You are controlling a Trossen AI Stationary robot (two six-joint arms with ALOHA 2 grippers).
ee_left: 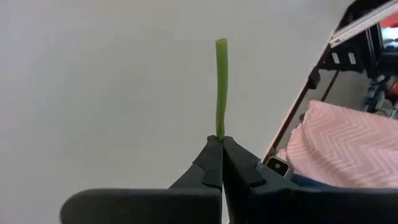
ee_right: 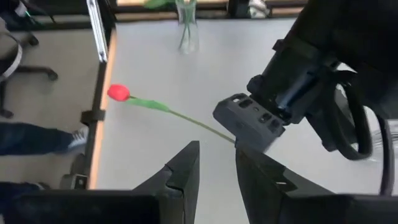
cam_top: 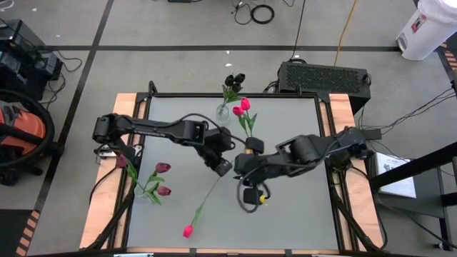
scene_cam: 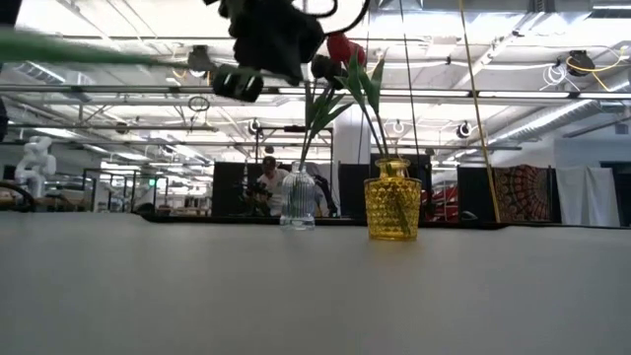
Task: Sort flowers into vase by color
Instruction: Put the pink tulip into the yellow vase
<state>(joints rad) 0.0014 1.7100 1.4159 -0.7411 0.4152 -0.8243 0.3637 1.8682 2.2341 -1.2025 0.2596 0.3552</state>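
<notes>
My left gripper (cam_top: 223,167) is over the table's middle, shut on the thin green stem of a red-pink tulip (cam_top: 188,230), whose head points toward the near edge. My right gripper (ee_right: 216,163) hovers just right of it, open with nothing between its fingers. A clear vase (cam_top: 223,113) at the far edge holds black tulips (cam_top: 234,78). Beside it, a yellow vase (scene_cam: 391,207) holds red-pink tulips (cam_top: 241,108). Maroon tulips (cam_top: 161,178) stand in a clear vase at the left. My left gripper pinches the tulip's stem (ee_left: 220,127) between its two fingertips, close to the cut end, which sticks out a short way past them (ee_left: 221,56). The fingers slant down and lie across the stem. The tulip is lifted clear, and its head (ee_right: 118,93) trails toward the near left.
The table's raised wooden side rails (cam_top: 107,193) border the grey top. Two vases stand close together at the far middle. A person's legs and shoes (ee_right: 37,140) show beyond the near edge. Bare grey surface lies at the near right (cam_top: 300,214).
</notes>
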